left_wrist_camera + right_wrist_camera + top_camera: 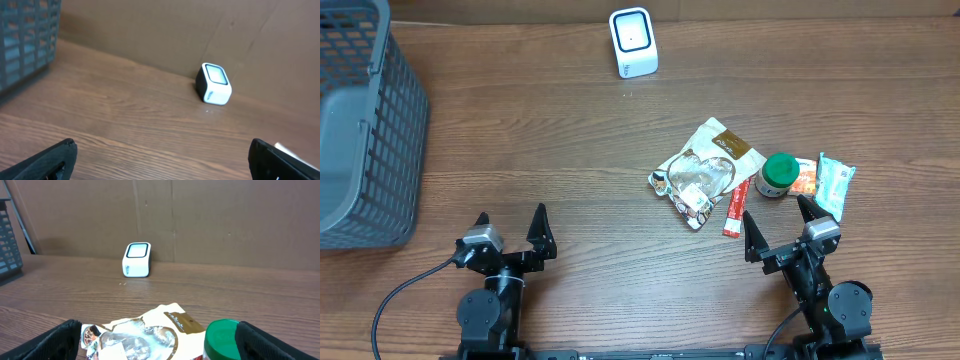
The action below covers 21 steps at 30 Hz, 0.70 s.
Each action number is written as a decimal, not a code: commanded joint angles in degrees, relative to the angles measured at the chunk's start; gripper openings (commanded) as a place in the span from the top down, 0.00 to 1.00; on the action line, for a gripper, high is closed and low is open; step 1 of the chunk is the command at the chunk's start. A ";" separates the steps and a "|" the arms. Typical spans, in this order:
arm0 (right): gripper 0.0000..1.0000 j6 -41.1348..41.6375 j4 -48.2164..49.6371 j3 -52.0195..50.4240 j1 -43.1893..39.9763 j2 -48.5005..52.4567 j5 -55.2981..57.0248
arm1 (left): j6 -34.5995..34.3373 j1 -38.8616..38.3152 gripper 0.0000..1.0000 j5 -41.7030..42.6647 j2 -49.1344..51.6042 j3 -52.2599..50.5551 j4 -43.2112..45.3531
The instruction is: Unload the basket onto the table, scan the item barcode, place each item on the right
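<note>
Snack pouch (705,165) is lying toward the right edge of the table (570,150), clustered with a green-lidded jar (779,175), just ahead of the right fingers (752,238), which are standing wide apart and holding nothing. The left fingers (540,228) are gaping empty too, near the front edge. That crinkly pouch is looking light, floppy and slippery, so pinching a sealed edge is seeming safest. The barcode scanner (633,42) is waiting by the far edge.
</note>
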 commanded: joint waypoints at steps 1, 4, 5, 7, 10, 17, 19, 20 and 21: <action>0.00 0.20 0.26 -0.61 -0.31 -0.57 0.07 | 10.67 -0.07 0.00 0.48 -0.72 -0.24 0.00; 0.00 0.17 0.26 -0.61 -0.31 -0.57 0.07 | 15.72 -0.07 0.01 0.50 -0.72 -0.24 -0.02; 0.00 0.17 0.26 -0.61 -0.31 -0.57 0.07 | 16.65 -0.07 0.00 0.48 -0.72 -0.24 -0.02; 0.00 0.17 0.26 -0.61 -0.31 -0.57 0.07 | 17.84 -0.07 0.00 0.48 -0.72 -0.24 -0.02; 0.00 0.17 0.26 -0.61 -0.31 -0.57 0.07 | 18.36 -0.07 0.00 0.46 -0.72 -0.24 -0.02; 0.00 0.17 0.26 -0.61 -0.31 -0.57 0.07 | 18.27 -0.07 0.00 0.68 -0.72 -0.24 0.02; 0.00 0.17 0.26 -0.61 -0.31 -0.57 0.07 | 18.29 -0.07 0.00 0.68 -0.72 -0.24 0.02; 0.00 0.17 0.26 -0.61 -0.31 -0.57 0.07 | 18.27 -0.07 0.00 0.68 -0.72 -0.24 0.02; 0.00 0.20 0.26 -0.61 -0.31 -0.57 0.07 | 18.27 -0.07 0.00 0.68 -0.72 -0.24 0.04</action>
